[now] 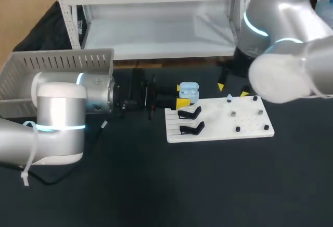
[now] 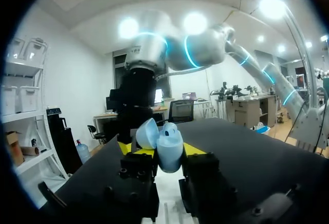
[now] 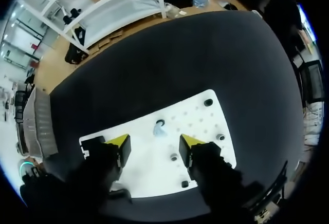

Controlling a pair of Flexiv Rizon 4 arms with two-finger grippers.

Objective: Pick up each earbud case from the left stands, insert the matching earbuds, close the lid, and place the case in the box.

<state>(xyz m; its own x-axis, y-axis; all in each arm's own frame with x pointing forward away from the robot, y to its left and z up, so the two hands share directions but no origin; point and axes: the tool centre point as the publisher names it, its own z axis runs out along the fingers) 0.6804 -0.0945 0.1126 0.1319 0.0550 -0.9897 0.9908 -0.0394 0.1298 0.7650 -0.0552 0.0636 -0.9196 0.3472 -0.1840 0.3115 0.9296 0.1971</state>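
Holding: left gripper (image 2: 163,153) is pinching the light-blue earbud case (image 1: 188,89), lid open, by the white board's (image 1: 250,128) far left corner | right gripper (image 3: 154,143) is hovering spread over the board, a pale earbud (image 3: 159,129) lying below the gap | box (image 1: 31,76) is sitting far left

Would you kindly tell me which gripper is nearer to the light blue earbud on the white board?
Right. The right gripper hovers above the earbud, fingers open; the left gripper holds the open earbud case farther off, near the stands.
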